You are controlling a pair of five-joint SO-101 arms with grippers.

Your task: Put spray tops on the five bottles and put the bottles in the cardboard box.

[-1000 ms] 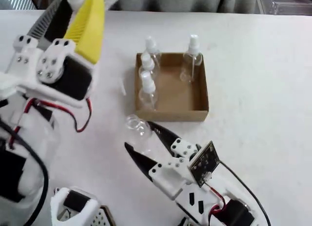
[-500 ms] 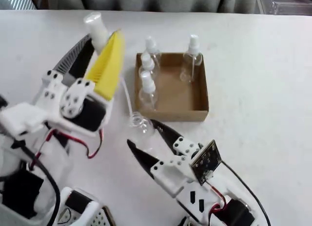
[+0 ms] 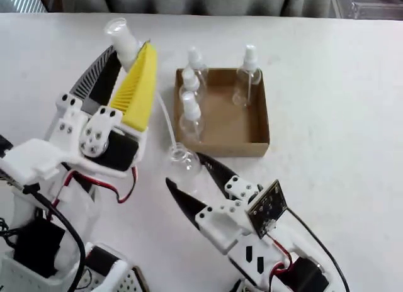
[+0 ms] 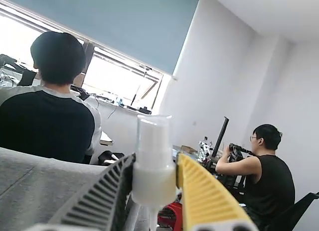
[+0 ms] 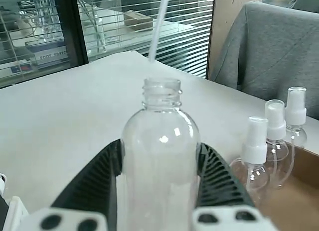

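My left gripper (image 3: 130, 50), with one yellow and one grey ribbed finger, is shut on a white spray top (image 3: 122, 37), seen close up as spray top (image 4: 153, 164). Its thin tube (image 3: 167, 119) slants down toward an uncapped clear bottle (image 3: 181, 158). That bottle (image 5: 160, 151) stands upright between the black fingers of my right gripper (image 3: 184, 170), which is shut on it. The tube (image 5: 158, 27) ends just above the bottle's neck. The cardboard box (image 3: 259, 141) holds several bottles with spray tops (image 3: 191, 112).
The box sits just beyond the held bottle, close to my right gripper's fingertips. Capped bottles (image 5: 274, 126) stand along the box's left wall. The left arm's white body (image 3: 75, 147) takes up the table's left side. Bare table lies right of the box.
My left gripper swung the spray top from the far-left corner toward the box, bringing its tube over the open bottle. My right gripper and its bottle shifted only slightly.
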